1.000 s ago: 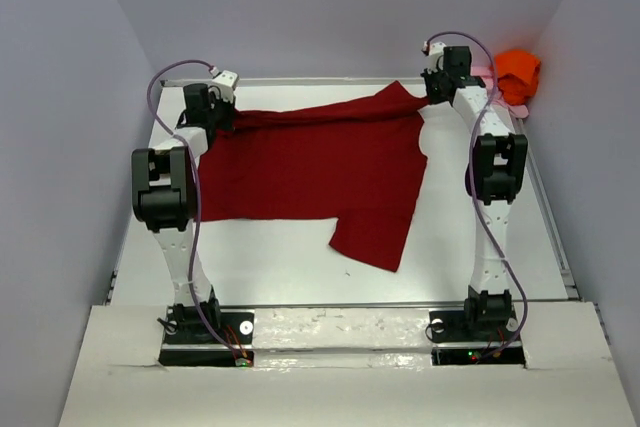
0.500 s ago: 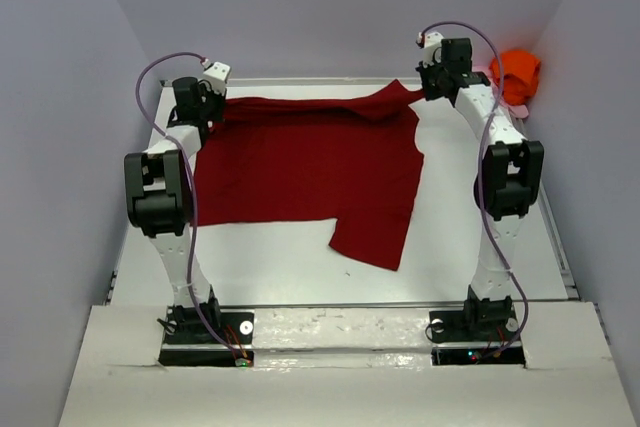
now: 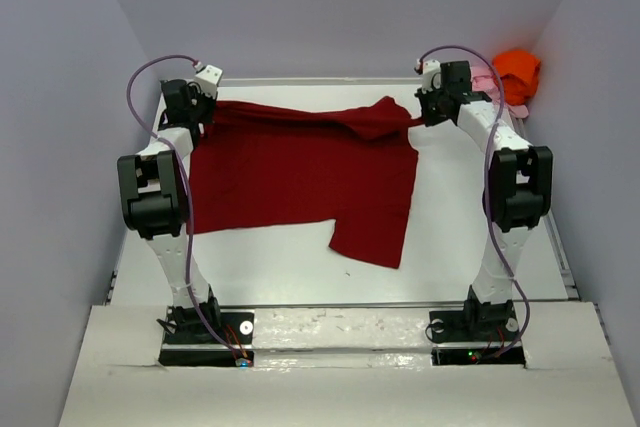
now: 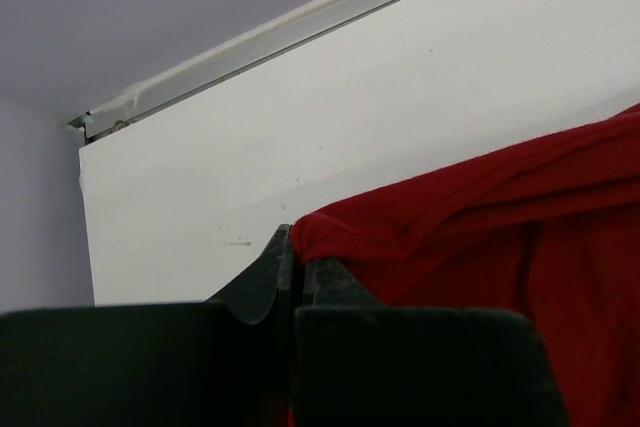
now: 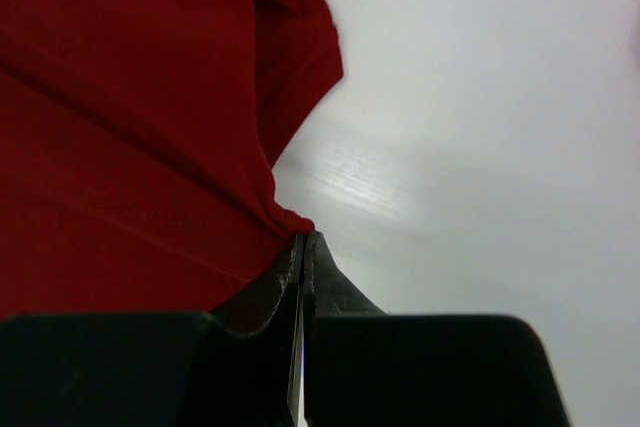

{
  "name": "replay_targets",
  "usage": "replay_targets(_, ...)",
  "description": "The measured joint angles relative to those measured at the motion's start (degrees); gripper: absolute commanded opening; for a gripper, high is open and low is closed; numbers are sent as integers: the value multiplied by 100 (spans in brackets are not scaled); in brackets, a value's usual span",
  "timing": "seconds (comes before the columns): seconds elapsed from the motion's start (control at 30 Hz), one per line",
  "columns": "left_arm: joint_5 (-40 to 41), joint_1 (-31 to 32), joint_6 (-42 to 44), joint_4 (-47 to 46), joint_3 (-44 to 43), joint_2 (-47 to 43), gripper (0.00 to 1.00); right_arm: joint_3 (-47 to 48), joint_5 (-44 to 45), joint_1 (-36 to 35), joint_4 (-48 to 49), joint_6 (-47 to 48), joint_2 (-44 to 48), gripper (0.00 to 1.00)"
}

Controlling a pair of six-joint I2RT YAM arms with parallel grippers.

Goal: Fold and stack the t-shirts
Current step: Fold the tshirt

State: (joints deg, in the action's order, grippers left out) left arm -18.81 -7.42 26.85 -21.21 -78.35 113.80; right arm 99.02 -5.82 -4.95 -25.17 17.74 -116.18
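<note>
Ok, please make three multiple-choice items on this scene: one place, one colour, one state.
1. Where is the orange t-shirt? A. near left corner B. far right corner C. table centre
2. What colour is the spread t-shirt? A. blue B. green C. dark red
3. How are the left gripper and right gripper? A. both open B. both shut on the spread t-shirt C. only left shut
1 B, bunched at the far right; 2 C, every view shows dark red cloth; 3 B, both wrist views show closed jaws pinching it.
</note>
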Motion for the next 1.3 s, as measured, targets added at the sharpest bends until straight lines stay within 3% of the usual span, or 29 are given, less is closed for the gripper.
replay_targets(0.33,-177,-22,269,50,107,-31,0,-1069,-190,0,87,-13,111,0)
replay_targets(0.4,-197,-22,315,50,188,-44,0,-1270,-201,0,125,-17,175,17)
replay_targets(0.43,-199,-22,356,44,249,-52,0,-1360,-205,0,138,-28,199,37)
replay_targets(0.53,-181,-33,442,46,411,-72,0,-1478,-190,0,162,9,221,53)
replay_targets(0.6,-164,-59,492,46,483,-72,2,-1502,-149,2,164,15,249,58)
replay_targets(0.63,-146,-74,518,48,511,-74,12,-1502,-146,2,162,22,282,60)
replay_targets(0.77,-94,-125,605,50,562,-96,40,-1427,-160,11,140,-2,466,63)
replay_targets(0.97,-66,-133,638,44,592,-260,50,-688,-345,-31,118,-149,472,64)
replay_targets(1.3,-74,-133,616,46,660,-315,51,181,-686,-525,160,-409,-479,62)
